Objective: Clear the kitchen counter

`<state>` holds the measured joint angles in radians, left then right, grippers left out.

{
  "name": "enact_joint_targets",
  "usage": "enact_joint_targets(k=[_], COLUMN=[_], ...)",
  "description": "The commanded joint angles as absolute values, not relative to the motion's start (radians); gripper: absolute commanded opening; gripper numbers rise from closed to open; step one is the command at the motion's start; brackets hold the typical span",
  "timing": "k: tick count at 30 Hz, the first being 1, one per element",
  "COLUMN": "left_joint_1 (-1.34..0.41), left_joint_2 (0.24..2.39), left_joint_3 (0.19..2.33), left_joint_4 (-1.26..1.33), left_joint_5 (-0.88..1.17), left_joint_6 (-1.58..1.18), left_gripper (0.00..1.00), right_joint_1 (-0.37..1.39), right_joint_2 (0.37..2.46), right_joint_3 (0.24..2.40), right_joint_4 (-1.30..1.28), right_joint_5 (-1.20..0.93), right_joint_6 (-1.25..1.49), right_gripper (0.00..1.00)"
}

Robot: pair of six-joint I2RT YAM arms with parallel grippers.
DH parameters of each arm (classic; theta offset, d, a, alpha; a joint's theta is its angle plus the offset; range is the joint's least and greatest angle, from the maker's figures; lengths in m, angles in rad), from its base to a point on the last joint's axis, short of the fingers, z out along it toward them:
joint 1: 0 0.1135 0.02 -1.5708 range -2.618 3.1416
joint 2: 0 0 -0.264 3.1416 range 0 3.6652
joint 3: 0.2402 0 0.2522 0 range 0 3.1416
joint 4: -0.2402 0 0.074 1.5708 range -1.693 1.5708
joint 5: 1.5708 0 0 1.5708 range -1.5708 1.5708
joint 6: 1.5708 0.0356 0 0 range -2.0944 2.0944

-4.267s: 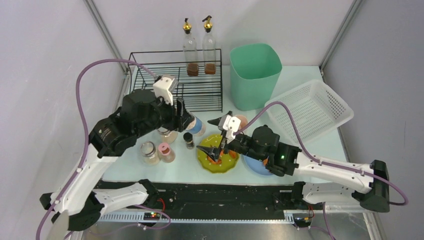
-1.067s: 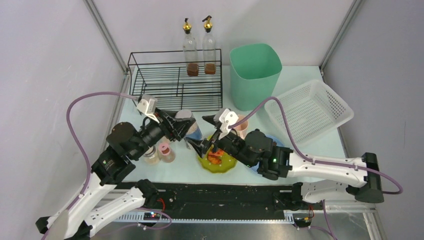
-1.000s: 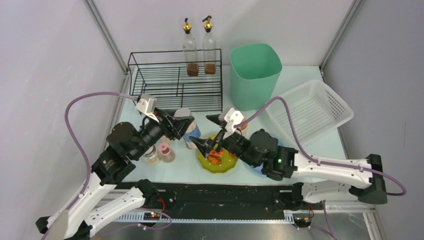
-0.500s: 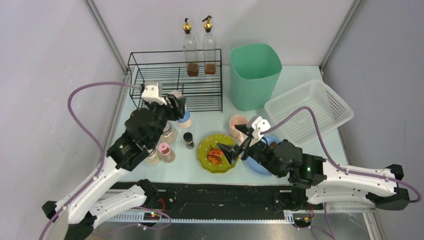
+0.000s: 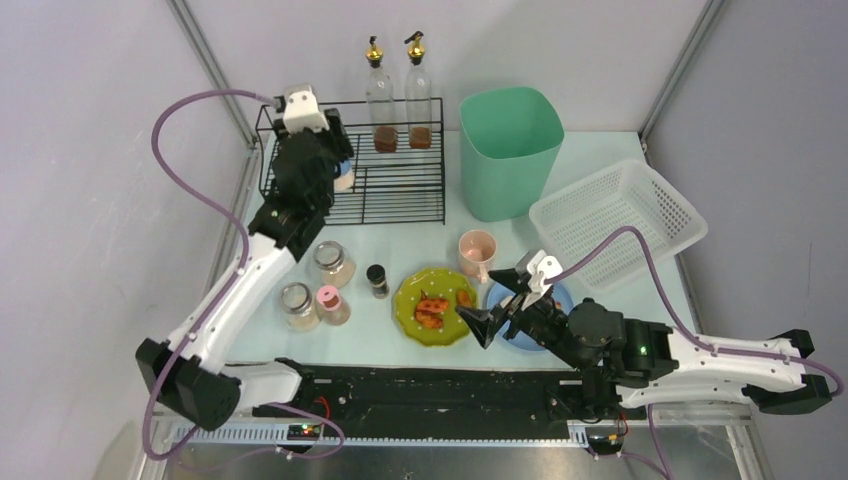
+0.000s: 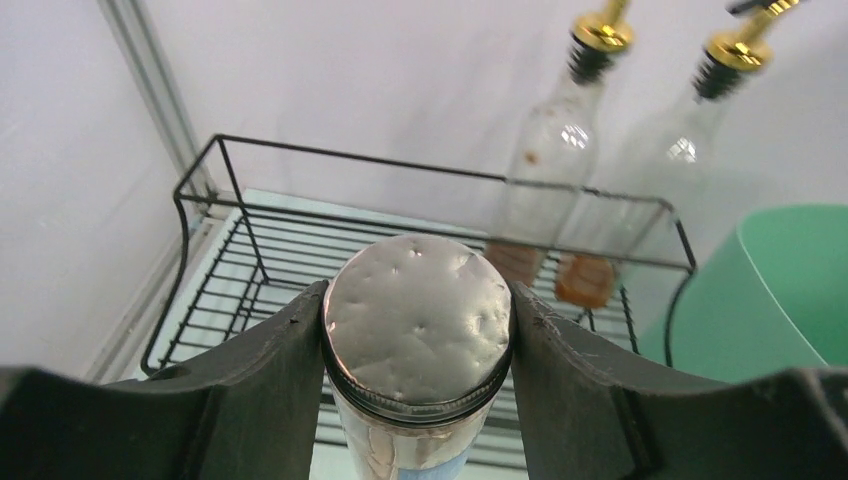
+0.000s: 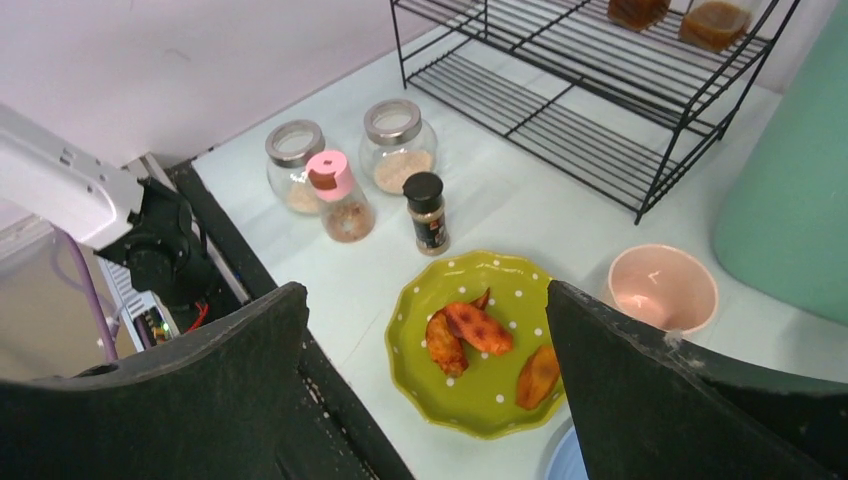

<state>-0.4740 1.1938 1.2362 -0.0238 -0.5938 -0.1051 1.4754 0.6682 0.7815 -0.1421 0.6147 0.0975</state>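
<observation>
Kitchen counter (image 5: 610,160), large flat pale mint-green matte tabletop: under both arms. Left gripper (image 6: 418,300): clamped on a clear glass jar (image 6: 418,335) with silver lid, upright over the black wire rack (image 5: 400,185) at the counter's far left corner, apparently off its shelf. Right gripper (image 7: 420,295): fingers wide apart, above the green dotted plate (image 7: 470,402) by the near edge.

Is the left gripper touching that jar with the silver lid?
Touching. In the left wrist view the left gripper clamps the jar at its lid, both fingers flush against it.
</observation>
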Motion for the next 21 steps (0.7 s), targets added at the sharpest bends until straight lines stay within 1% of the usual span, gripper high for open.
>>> enact_joint_targets(k=[1, 6, 13, 21], left_joint_1=[-0.383, -0.322, -0.269, -0.253], left_joint_2=[1.29, 1.438, 1.641, 1.84], left_joint_3=[1.387, 1.579, 1.798, 2.065], left_joint_4=[0.104, 0.103, 0.09, 0.039], left_joint_5=[-0.526, -0.475, -0.464, -0.475], left_joint_6=[-0.135, -0.125, -0.119, -0.126], left_gripper=[0.0, 0.0, 0.0, 0.0], right_joint_1=[1.512, 1.524, 1.527, 1.529], right_joint_2=[0.651, 0.625, 0.609, 0.588], right_joint_3=[0.757, 0.738, 0.696, 0.671], right_joint_4=[-0.181, -0.254, -0.352, -0.358], right_joint_5=[0.659, 0.681, 0.667, 0.666], right_joint_6=[0.149, 0.209, 0.345, 0.375], right_gripper=[0.93, 0.94, 0.94, 0.94])
